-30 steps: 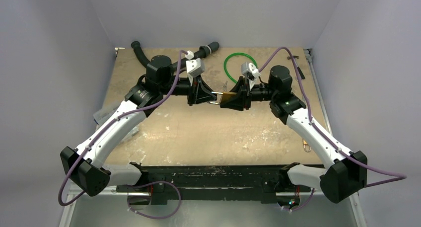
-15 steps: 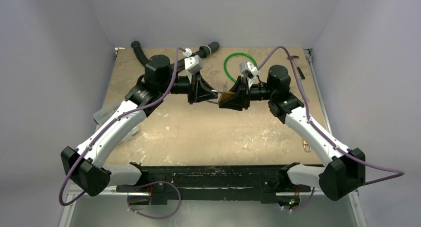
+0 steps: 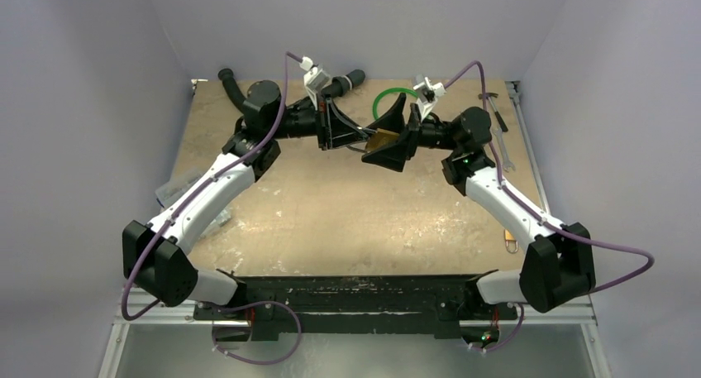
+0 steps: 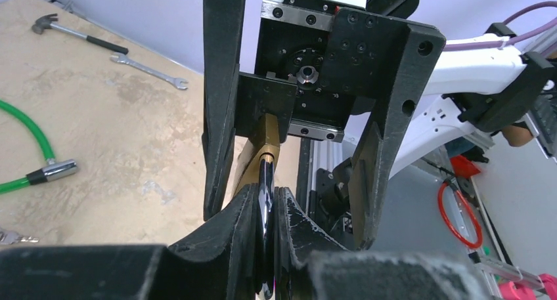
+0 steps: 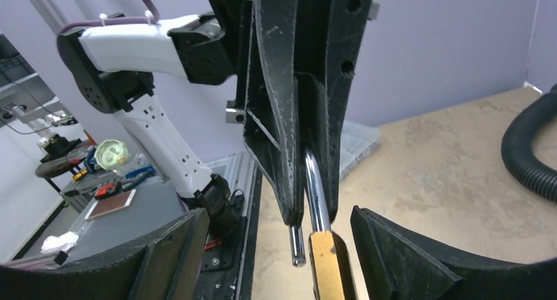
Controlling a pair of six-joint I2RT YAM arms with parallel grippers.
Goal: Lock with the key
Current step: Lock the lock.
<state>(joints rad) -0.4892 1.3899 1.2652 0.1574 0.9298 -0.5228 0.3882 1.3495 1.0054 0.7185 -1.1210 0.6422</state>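
The lock (image 3: pixel 380 141), a brass padlock, hangs in the air over the back middle of the table. My left gripper (image 3: pixel 360 143) is shut on its silver shackle (image 5: pixel 316 182), seen pinched between the left fingers (image 4: pixel 244 211). One shackle end (image 5: pixel 297 247) stands free of the brass body (image 5: pixel 328 264). My right gripper (image 3: pixel 396 134) is open, one finger on either side of the body without touching it (image 5: pixel 279 216). I cannot make out the key; a tiny silver bit (image 4: pixel 10 236) lies on the table, too small to tell.
A green cable loop (image 3: pixel 387 98) lies behind the grippers. A black hose (image 3: pixel 235 87) runs along the back left. A hammer (image 4: pixel 66 29) and a wrench (image 4: pixel 148 71) lie at the back right. A clear plastic box (image 3: pixel 169 192) sits at the left edge.
My right gripper has opened and let go of the brass body. Both wrists have rolled and shifted toward the back, the lock going along in the left gripper.
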